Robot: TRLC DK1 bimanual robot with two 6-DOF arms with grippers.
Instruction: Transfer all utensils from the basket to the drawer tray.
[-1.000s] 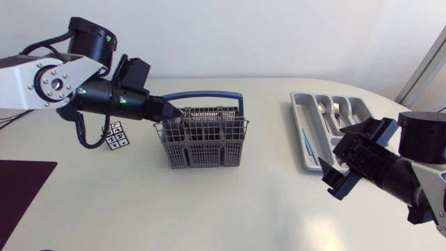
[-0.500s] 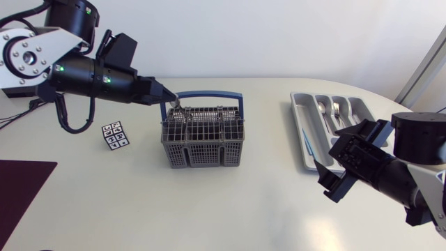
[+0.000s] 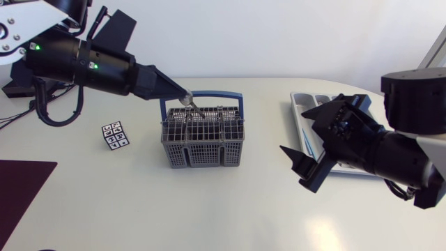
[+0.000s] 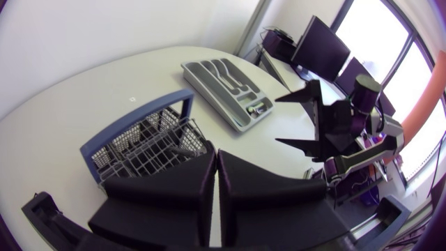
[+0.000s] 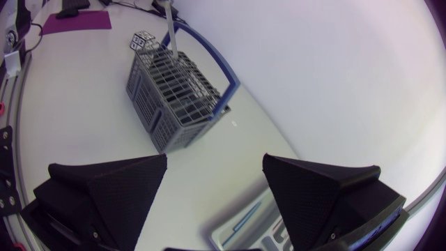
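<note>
A grey wire basket [image 3: 203, 148] with a blue handle [image 3: 206, 95] stands mid-table. My left gripper [image 3: 184, 98] hovers over its back left corner, shut on the top of a silver utensil [image 3: 193, 107] whose lower end is just above the basket. In the right wrist view the utensil [image 5: 169, 29] hangs above the basket [image 5: 164, 104]. The grey drawer tray [image 3: 306, 99] lies at the right, largely hidden by my right arm. My right gripper [image 3: 310, 141] hangs open between basket and tray, empty. In the left wrist view the fingers [image 4: 195, 183] are pressed together.
A small marker cube [image 3: 115, 135] sits left of the basket. A dark purple mat [image 3: 24, 185] lies at the front left corner. The tray [image 4: 226, 84] holds some cutlery [image 4: 258, 108] at one end.
My left gripper has risen and drawn back, pulling the utensil fully up out of the basket. My right arm has lifted and swung left toward the table's middle.
</note>
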